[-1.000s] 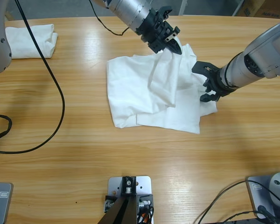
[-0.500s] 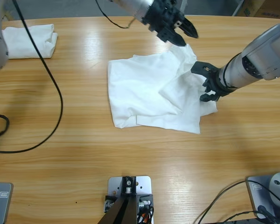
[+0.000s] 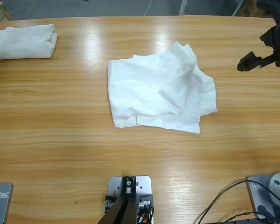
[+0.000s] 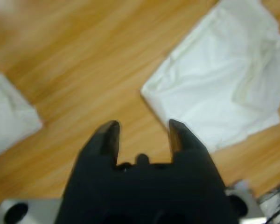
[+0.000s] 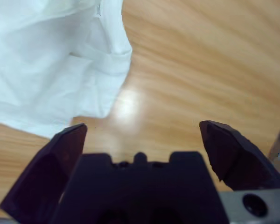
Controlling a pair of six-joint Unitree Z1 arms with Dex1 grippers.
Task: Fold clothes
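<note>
A crumpled white T-shirt (image 3: 161, 91) is spread near the middle of the wooden counter (image 3: 60, 140), its longer axis running roughly across the counter from left to right, with a bunched peak pointing toward the far edge. A second, folded white garment (image 3: 22, 41) is laid at the far left corner. The right pincer (image 5: 144, 137) is held wide apart above bare wood beside the shirt. The left pincer (image 4: 142, 135) is parted and nothing is gripped.

The worktop (image 3: 60, 116) is glossy varnished wood with streaky grain and glare patches. The T-shirt (image 3: 154, 93) is soft, matt, creased white cloth; at 10 o'clock, a folded garment (image 3: 23, 41) looks alike.
</note>
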